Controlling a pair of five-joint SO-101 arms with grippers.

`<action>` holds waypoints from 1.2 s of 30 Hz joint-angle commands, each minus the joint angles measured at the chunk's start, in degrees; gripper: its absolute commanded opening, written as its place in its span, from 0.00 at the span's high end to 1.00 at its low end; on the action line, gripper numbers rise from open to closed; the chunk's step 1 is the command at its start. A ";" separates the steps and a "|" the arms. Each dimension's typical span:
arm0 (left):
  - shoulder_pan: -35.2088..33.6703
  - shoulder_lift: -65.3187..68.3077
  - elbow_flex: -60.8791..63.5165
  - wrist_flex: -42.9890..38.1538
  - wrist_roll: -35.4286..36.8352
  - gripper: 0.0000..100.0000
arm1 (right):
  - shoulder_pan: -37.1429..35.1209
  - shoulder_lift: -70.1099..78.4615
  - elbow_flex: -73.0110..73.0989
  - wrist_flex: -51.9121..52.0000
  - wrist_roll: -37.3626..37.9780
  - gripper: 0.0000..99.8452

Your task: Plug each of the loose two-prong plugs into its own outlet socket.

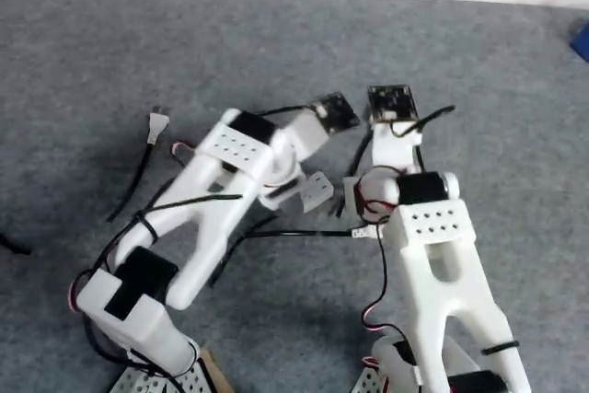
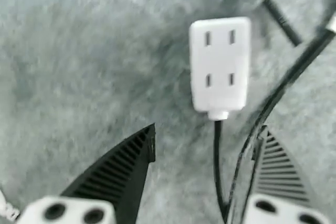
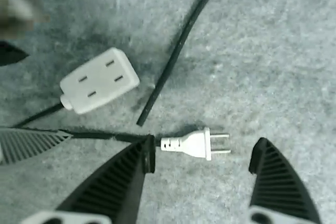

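A white outlet block [image 2: 219, 65] with two pairs of slots lies flat on the grey carpet, its black cord running back between my left gripper's fingers. My left gripper [image 2: 207, 132] hovers just short of the block, open and holding nothing. The same block [image 3: 98, 81] also lies off to one side of my right gripper. A white two-prong plug [image 3: 194, 144] lies on the carpet between the open fingers of my right gripper [image 3: 206, 144], which do not touch it. A second white plug [image 1: 157, 123] on a black cord lies far left, away from both arms.
A loose black cord end [image 3: 173, 56] lies beside the outlet block. Thin black cables [image 1: 276, 232] cross the carpet between the two arms. A blue object [image 1: 582, 41] sits at the right edge. Open carpet stretches to the far side and far right.
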 commanded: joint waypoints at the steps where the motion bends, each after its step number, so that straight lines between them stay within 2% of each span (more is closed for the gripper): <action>1: 4.18 -2.86 -0.04 -1.41 0.18 0.69 | 1.71 -2.15 1.19 -1.71 1.05 0.71; 7: 3.74 7.87 -1.10 -8.26 1.93 0.69 | 3.91 -2.77 1.45 -0.84 1.05 0.71; 10: 3.47 13.93 -5.67 -8.18 2.02 0.70 | 3.91 -2.77 1.54 -1.01 0.88 0.71; 13: 3.03 17.01 -10.59 -4.31 1.76 0.75 | 4.70 -2.77 1.36 -1.10 0.88 0.71; 15: 2.95 17.98 -13.23 -2.55 0.88 0.85 | 5.67 -2.77 1.10 -1.10 0.88 0.71; 18: 2.86 17.80 -16.66 2.02 -4.66 0.99 | 6.37 -2.59 1.10 -1.10 0.88 0.71; 21: 0.13 16.31 -22.20 9.85 -9.49 0.99 | 6.37 -2.15 1.10 -1.19 0.88 0.71; 26: -9.27 13.05 -34.77 21.10 -15.47 0.99 | 6.37 -2.15 1.10 -1.19 0.97 0.71; 30: -11.03 11.47 -40.84 35.16 -21.63 0.99 | 6.37 -2.15 1.10 -1.19 1.14 0.71; 33: -11.03 6.99 -38.02 36.04 -22.51 1.00 | 6.37 -2.07 1.10 -1.19 0.88 0.71; 36: -7.43 -1.19 -26.07 36.04 -24.53 1.00 | 6.37 -1.98 1.10 -1.19 0.88 0.71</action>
